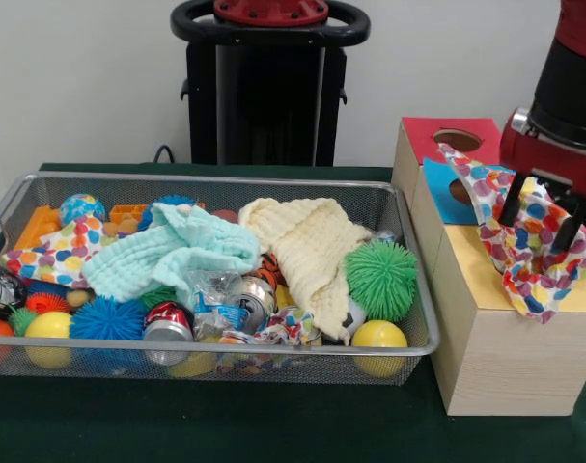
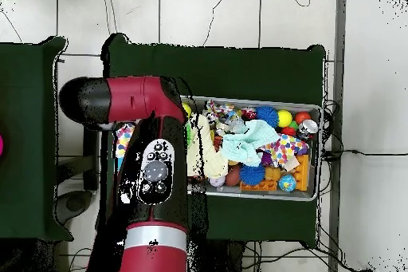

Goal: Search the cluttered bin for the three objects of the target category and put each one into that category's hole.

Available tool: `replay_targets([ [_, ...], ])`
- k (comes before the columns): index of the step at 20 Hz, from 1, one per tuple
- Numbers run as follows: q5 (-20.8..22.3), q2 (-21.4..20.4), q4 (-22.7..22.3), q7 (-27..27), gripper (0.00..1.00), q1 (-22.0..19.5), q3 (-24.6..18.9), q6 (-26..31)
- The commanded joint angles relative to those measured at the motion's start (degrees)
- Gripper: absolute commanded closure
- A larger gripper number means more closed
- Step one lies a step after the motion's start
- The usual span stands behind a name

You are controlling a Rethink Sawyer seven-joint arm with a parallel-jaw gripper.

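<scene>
A second polka-dot white fabric cloth (image 1: 51, 253) is seen at the left end of the silver wire-mesh bin (image 1: 408, 349). At right, another dotted cloth (image 1: 524, 253) is draped over the yellow-topped wooden box (image 1: 486, 359), grasped by the fingers (image 1: 542, 222); lowering into its hidden hole is judged next.

We see a dark green table (image 1: 177, 434). On it rest the wire bin (image 1: 225, 362) and, just beside it, three wooden boxes (image 1: 495, 367).
</scene>
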State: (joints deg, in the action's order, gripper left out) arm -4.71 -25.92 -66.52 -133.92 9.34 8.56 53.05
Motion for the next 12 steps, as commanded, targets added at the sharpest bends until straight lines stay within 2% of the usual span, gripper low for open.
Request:
replay_targets([
  [1, 1.4, -2.9, -7.2, 0.9, 0.00, -1.0, -3.5, 3.5],
  [7, 3.1, 1.8, -5.5, -1.1, 0.00, -0.9, -3.0, -1.9],
  [12, 3.5, 2.2, -5.8, -1.6, 0.00, -0.6, -3.0, -3.4],
])
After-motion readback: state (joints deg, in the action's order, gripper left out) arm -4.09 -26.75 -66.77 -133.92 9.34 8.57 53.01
